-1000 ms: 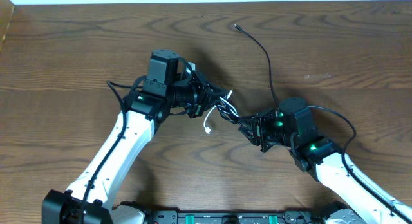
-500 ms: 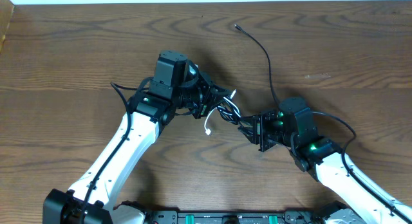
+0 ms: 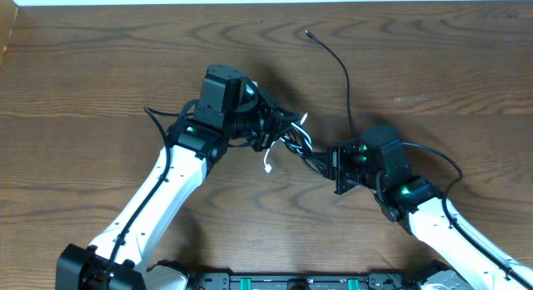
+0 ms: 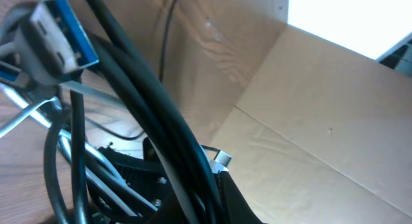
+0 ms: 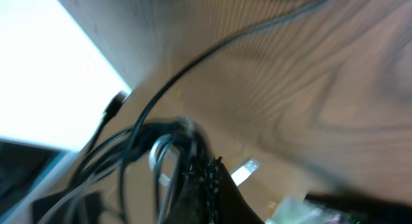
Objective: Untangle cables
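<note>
Right wrist view blurs the cables point(image 5: 168, 135) badly.

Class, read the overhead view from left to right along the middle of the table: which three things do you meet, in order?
left gripper → tangled cables → right gripper

No readable text, labels, brands or numbers, nothing legible on the cables point(image 3: 287, 142), the robot arms point(image 3: 158, 186), or the wooden table point(image 3: 100, 65).
</note>
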Robot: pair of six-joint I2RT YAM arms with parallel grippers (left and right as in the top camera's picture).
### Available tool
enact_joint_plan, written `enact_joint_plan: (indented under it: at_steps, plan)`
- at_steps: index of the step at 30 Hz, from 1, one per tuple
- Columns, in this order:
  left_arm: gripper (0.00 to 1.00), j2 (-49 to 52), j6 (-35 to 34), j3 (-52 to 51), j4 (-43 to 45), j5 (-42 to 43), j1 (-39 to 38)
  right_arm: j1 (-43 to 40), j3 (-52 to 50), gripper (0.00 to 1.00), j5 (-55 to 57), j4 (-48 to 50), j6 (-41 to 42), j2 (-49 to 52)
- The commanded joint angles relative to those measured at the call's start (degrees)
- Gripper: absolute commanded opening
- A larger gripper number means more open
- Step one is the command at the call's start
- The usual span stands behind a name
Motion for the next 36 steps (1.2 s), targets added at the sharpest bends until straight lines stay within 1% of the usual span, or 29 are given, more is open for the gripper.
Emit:
enact_joint_plan:
  at_steps: [1, 3, 5, 8, 10, 12, 17, 19, 21, 23, 26, 29, 31, 33, 35, 36]
  plan:
    - [0.08, -0.5, -3.2, 0.5, 3.5, 0.7, -0.3, 0.6, 0.1, 0.01, 4.2, -4.3, -6.7, 0.1]
    - [0.08, -0.5, -3.7, 0.5, 4.7, 0.7, -0.3, 0.6, 0.1, 0.01, 5.6, -6.3, -9.4, 0.1]
    - [0.08, -0.5, -3.8, 0.5, 4.9, 0.6, -0.3, 0.6, 0.1, 0.01, 6.5, -6.2, -15.3, 0.1]
    - [0.08, -0.5, -3.8, 0.5, 3.7, -0.4, -0.3, 0.6, 0.1, 0.02, 6.7, -3.4, -30.0, 0.0]
    - [0.08, -0.5, -4.7, 0.5, 2.3, -1.5, -0.3, 0.6, 0.1, 0.06, 5.5, -1.7, -41.2, 0.0]
    - [0.08, -0.5, -7.2, 0.5, -0.5, -2.9, -0.3, 0.6, 0.1, 0.11, 4.2, -2.0, -50.9, 0.0]
    - [0.08, -0.5, -11.1, 0.5, -8.1, -6.7, -0.3, 0.6, 0.1, 0.21, 4.1, -4.9, -66.4, 0.0]
    - [0.08, -0.5, -12.4, 0.5, -11.0, -8.6, -0.3, 0.6, 0.1, 0.27, 3.8, -5.7, -72.1, 0.0]
    - [0.08, -0.5, -12.4, 0.5, -12.6, -11.5, -0.3, 0.6, 0.1, 0.34, 3.6, -6.2, -76.4, 0.0]
    - [0.08, -0.5, -12.4, 0.5, -12.8, -13.8, -0.3, 0.6, 0.1, 0.34, 3.7, -6.2, -79.8, 0.0]
    - [0.08, -0.4, -12.3, 0.5, -13.0, -15.4, -0.3, 0.6, 0.1, 0.34, 3.7, -6.2, -80.8, 0.0]
    - [0.08, 0.8, -12.3, 0.5, -14.0, -15.3, -0.3, 0.6, 0.1, 0.29, 0.3, -6.3, -81.7, 0.0]
    - [0.07, 2.3, -12.4, 0.5, -14.4, -13.7, -0.3, 0.8, 0.1, 0.22, -4.0, -6.3, -86.6, 0.0]
    - [0.08, 4.1, -13.5, 0.5, -14.3, -9.8, -0.2, 1.4, 0.1, 0.22, -6.7, -6.6, -92.5, 0.0]
    - [0.07, 5.9, -14.3, 0.5, -14.0, -5.8, 0.0, 2.1, 0.1, 0.26, -6.0, -7.1, -95.6, 0.0]
    - [0.08, 6.6, -14.3, 0.5, -13.5, -4.3, 0.2, 2.2, 0.1, 0.31, -5.2, -7.2, -96.3, 0.0]
